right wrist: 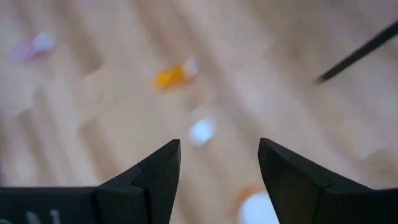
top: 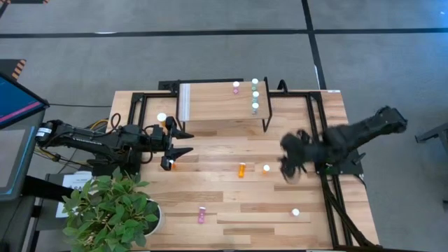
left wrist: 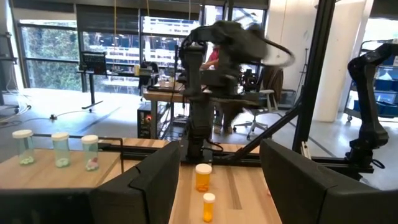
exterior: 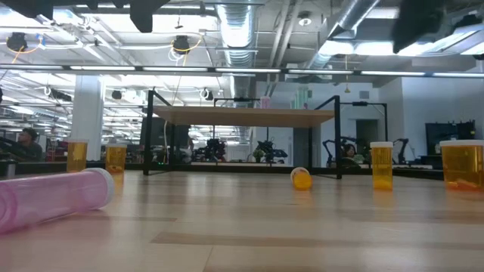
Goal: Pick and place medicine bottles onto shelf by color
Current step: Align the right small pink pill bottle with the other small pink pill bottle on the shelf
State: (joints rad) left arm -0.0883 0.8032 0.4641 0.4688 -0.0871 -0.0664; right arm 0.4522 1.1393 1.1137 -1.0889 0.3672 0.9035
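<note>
Right gripper [right wrist: 219, 163], jaws spread and empty, is hovering over an upright orange bottle [top: 267, 168]: light, rigid, slick plastic, best pinched across the body below the white cap.

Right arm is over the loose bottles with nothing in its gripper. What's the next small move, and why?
Probably lower the right gripper onto the upright orange bottle just beside it. Its fingers stand open and empty above the tabletop, and that white-capped bottle is the nearest one not yet on the shelf. The left gripper waits open near the shelf's front edge.
</note>
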